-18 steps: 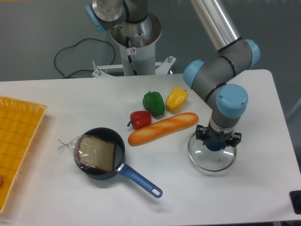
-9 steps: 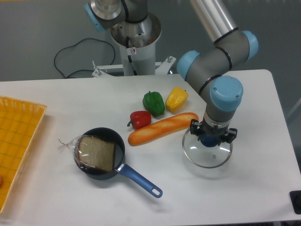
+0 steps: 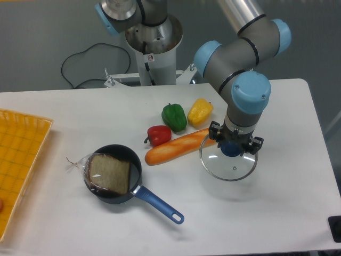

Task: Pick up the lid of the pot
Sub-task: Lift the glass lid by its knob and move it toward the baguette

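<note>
The black two-finger gripper (image 3: 236,140) is closed on the dark-blue knob (image 3: 231,149) of the round clear-glass pot lid (image 3: 229,166), one finger on each side; lid and gripper are at the right of the view, over the white table (image 3: 277,213), and the lid's upper-left edge overlaps the end of the long orange-brown baguette (image 3: 173,148) in this view; compared with the earlier frame, lid and gripper are both shifted up and to the left in the picture, and here the arm leans in at a different angle!

Over on the left, the black frying pan (image 3: 137,165) holds a brown slab of bread (image 3: 109,173) in clear plastic, its blue handle (image 3: 160,204) pointing lower right; beyond the baguette sit a red pepper (image 3: 159,135), a green pepper (image 3: 174,117) and a yellow pepper (image 3: 200,112), all in the same places as before.
</note>
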